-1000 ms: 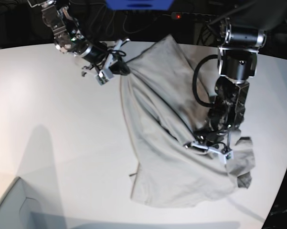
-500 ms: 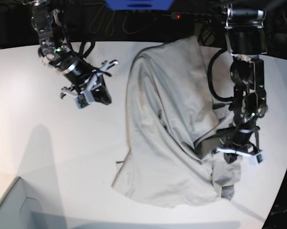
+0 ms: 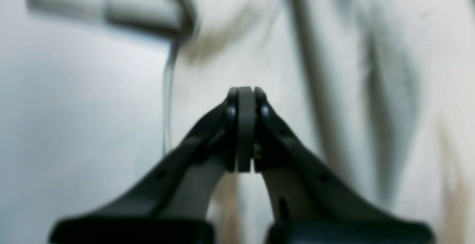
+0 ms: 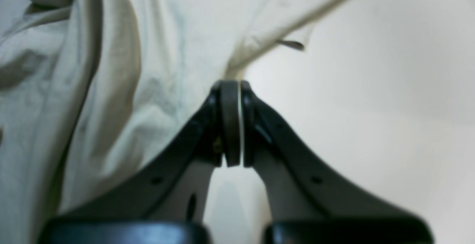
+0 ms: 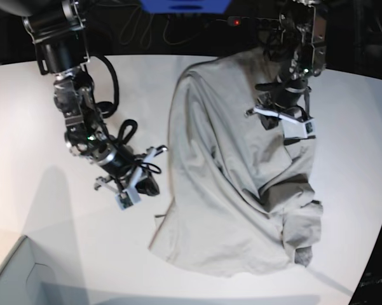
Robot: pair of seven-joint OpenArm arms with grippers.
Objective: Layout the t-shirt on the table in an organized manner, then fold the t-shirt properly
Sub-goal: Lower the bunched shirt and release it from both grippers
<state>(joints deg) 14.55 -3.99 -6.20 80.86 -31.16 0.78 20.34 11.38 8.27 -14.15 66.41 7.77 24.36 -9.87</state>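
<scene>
A large, smooth white tabletop with a curved far edge (image 5: pixel 25 210) is carrying the scene and is filling most of the base view. A light grey-beige cotton t-shirt (image 5: pixel 222 190) is lying crumpled directly on it, right of centre, stretching from the far edge toward the near side in long folds. A grey box corner (image 5: pixel 13 279) is showing at the near left.

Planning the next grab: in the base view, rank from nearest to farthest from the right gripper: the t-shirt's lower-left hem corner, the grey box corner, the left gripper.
1. The t-shirt's lower-left hem corner, just beyond the right gripper, toward the camera.
2. The grey box corner, at the frame's bottom left.
3. The left gripper, across the shirt, at its far right.
</scene>
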